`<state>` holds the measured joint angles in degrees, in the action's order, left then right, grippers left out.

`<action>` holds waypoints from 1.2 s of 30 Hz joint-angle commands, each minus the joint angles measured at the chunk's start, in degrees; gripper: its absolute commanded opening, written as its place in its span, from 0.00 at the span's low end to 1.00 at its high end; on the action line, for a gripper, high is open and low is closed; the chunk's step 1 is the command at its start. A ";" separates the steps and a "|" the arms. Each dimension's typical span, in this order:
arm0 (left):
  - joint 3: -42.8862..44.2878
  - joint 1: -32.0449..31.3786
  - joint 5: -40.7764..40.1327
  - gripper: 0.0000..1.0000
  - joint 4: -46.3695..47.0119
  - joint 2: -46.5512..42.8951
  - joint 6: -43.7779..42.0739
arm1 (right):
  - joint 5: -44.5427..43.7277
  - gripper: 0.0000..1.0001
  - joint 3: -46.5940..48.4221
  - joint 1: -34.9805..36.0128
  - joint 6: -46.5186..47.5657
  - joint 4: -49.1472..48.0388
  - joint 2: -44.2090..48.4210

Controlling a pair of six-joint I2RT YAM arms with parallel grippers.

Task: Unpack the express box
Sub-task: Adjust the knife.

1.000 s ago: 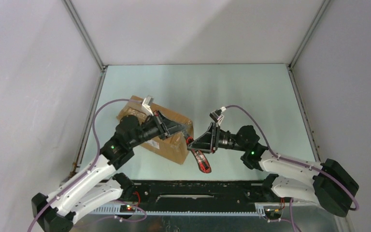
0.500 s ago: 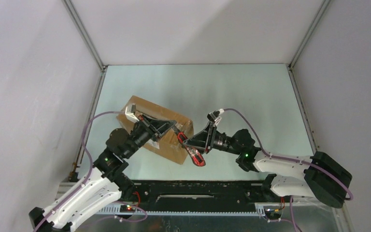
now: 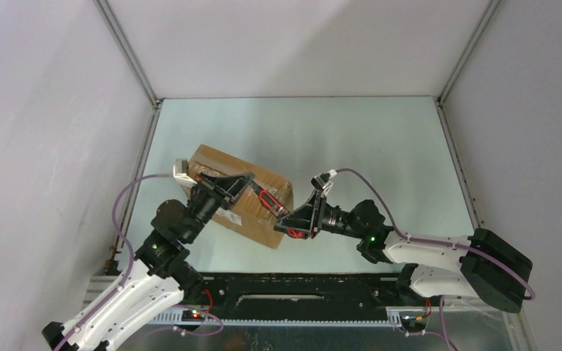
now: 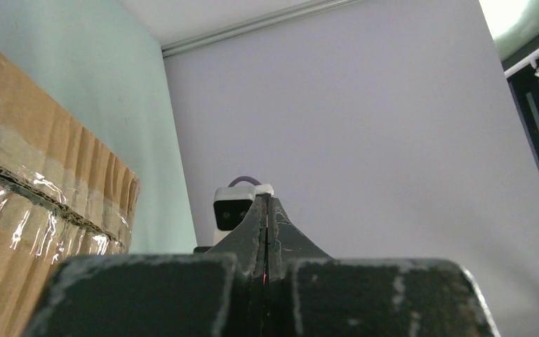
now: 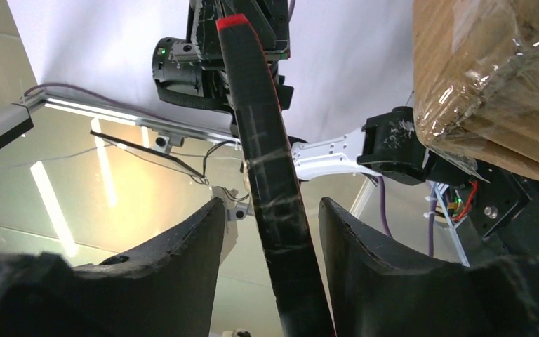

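Right wrist view shows the right gripper (image 5: pixel 271 203) about half open, with a long black cutter (image 5: pixel 270 168) running up between its fingers. There is a gap on either side of the handle, so nothing looks clamped there. The left gripper (image 4: pixel 266 217) is pressed fully shut, with a thin red sliver showing in the seam between its pads. From above, its tips meet the cutter's red end, so it probably has hold of the cutter, though the contact itself is hard to make out. The express box (image 3: pixel 219 159) lies directly under the left gripper and just beside the right gripper, off its outer finger. The box's long axis runs from far-left to near-right across the table (image 3: pixel 351 139), with the flap seam along that line. The left arm is the nearer one — it reaches over the lid — but I judge that a cut along the seam falls to the right arm. Clear tape (image 4: pixel 14 221) seals the flaps, and whatever is inside cannot be seen.
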<state>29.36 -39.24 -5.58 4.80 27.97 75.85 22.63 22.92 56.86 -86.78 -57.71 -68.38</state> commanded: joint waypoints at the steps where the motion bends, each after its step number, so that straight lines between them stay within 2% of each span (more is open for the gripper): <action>1: -0.40 0.21 -3.23 0.00 1.62 -0.52 0.80 | -0.32 0.52 -0.64 0.74 0.15 -3.47 1.04; 8: 1.11 0.21 -0.76 0.00 1.20 1.83 -0.71 | -0.18 0.43 -1.11 0.96 1.57 -0.42 2.99; 11: 1.67 0.13 0.44 0.00 0.25 2.56 -1.57 | 1.03 0.34 -1.12 0.10 1.62 0.34 3.35; 13: 1.54 0.11 1.01 0.00 0.24 2.60 -1.84 | 1.94 0.34 -1.20 -0.64 1.68 0.95 3.57; 15: 1.82 0.08 1.64 0.00 -0.19 2.86 -2.32 | 2.47 0.35 -1.57 -1.59 1.39 1.43 4.09; 21: 0.22 -0.87 -0.30 0.00 -1.10 1.43 -1.39 | -1.69 0.54 -2.08 -3.33 1.70 5.79 8.09; 24: -0.54 -1.14 -1.37 0.00 -0.64 1.17 -0.09 | -2.57 0.60 -0.83 -3.24 2.77 7.33 8.52; 30: -2.19 -3.84 -6.23 0.00 -0.89 0.76 2.87 | -2.42 0.63 0.10 -3.90 2.05 6.40 7.55; 36: -6.11 -8.30 -17.03 0.00 1.29 -2.61 5.85 | -3.89 0.56 0.27 -3.62 2.07 7.26 8.91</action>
<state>25.65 -45.63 -15.00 3.03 26.85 78.74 21.17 20.62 53.23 -85.10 -49.71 -60.90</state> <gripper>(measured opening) 0.003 0.574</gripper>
